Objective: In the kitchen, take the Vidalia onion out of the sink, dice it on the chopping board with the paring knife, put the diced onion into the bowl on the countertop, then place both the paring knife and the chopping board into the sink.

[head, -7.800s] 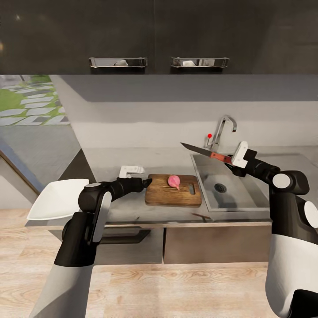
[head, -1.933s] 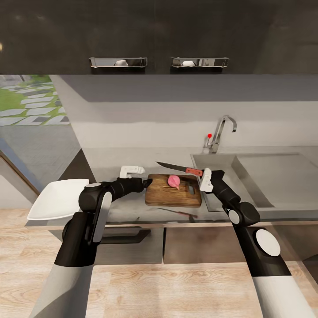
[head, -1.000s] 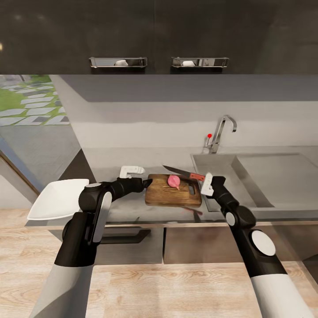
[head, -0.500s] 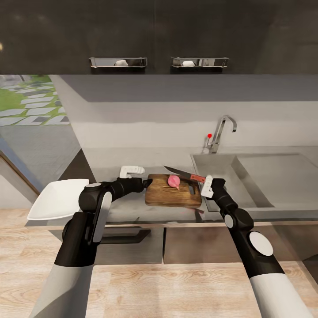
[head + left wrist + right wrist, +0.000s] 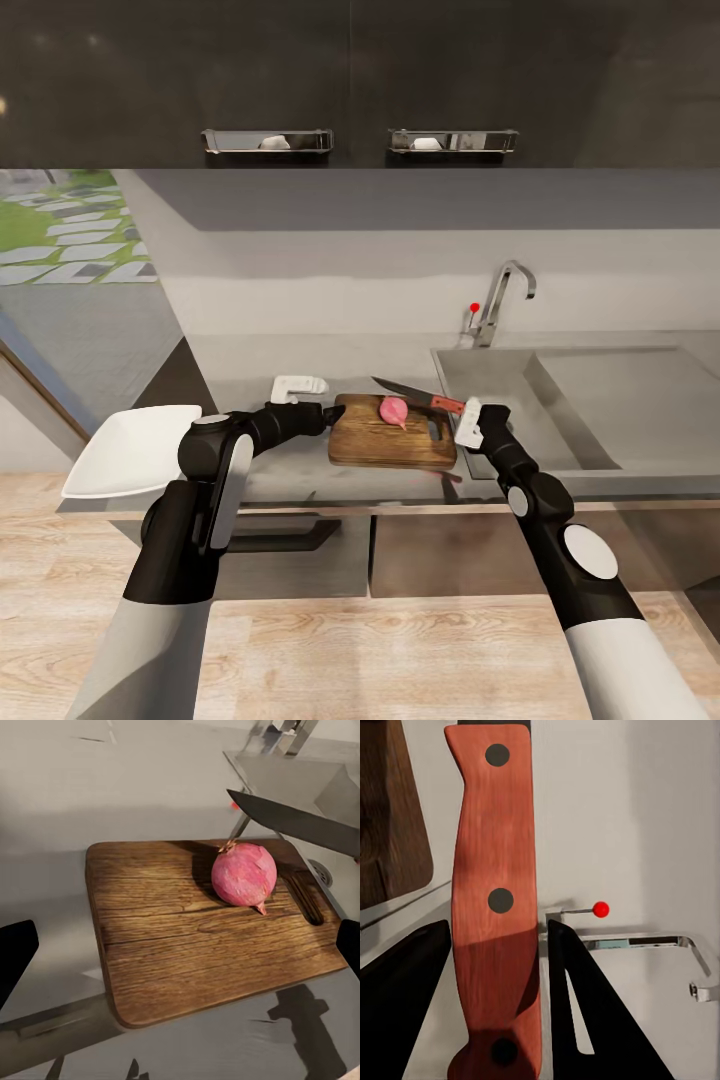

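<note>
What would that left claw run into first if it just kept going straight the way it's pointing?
Probably the near edge of the chopping board, which lies straight ahead of the open left gripper; the onion sits farther along. Depth is hard to judge.

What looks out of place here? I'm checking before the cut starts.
The bowl sits at the countertop's far left end, tilted, and seems to overhang the edge. The onion lies whole on the chopping board; the right gripper holds the paring knife by its handle.
</note>
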`<state>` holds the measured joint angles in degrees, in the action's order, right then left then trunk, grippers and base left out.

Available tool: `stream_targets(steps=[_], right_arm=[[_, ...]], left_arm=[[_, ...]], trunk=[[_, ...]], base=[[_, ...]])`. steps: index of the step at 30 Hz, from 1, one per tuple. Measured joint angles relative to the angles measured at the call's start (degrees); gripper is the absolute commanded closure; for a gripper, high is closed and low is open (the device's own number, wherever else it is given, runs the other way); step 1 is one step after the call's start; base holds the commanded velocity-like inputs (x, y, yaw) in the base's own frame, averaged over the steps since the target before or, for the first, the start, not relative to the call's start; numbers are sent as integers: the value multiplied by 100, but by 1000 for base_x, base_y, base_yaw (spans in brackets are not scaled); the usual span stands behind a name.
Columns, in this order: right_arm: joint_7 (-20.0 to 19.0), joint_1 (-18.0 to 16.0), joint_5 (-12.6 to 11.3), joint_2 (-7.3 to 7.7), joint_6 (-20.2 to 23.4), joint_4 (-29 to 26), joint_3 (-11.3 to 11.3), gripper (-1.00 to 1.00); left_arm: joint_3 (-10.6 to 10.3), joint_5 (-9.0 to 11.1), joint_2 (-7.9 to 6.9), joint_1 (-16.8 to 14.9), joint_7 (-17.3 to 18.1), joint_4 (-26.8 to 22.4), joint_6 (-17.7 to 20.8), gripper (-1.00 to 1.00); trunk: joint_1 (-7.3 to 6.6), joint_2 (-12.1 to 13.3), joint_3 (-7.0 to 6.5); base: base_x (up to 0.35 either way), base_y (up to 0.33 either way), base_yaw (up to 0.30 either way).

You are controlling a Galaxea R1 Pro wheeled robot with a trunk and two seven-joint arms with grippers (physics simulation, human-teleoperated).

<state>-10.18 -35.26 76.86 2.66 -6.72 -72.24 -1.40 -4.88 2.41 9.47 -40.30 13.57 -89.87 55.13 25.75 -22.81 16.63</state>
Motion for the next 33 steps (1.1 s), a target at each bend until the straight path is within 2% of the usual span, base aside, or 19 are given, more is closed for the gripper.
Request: stream_targets(steps=[13, 23, 33], right_arm=[[0, 2, 12, 4, 56, 196, 0, 100], [1, -2, 162, 8, 56, 209, 0, 100], [2, 0, 201, 13, 52, 209, 0, 100]], left_arm=[[1, 0, 0, 1, 0, 0, 0, -100], [1, 0, 0, 0, 0, 0, 0, -100], [2, 0, 0, 0, 0, 0, 0, -100]], trunk=[[0, 0, 0], [0, 0, 0], [0, 0, 0]], base=[[0, 0, 0], [0, 0, 0], [0, 0, 0]])
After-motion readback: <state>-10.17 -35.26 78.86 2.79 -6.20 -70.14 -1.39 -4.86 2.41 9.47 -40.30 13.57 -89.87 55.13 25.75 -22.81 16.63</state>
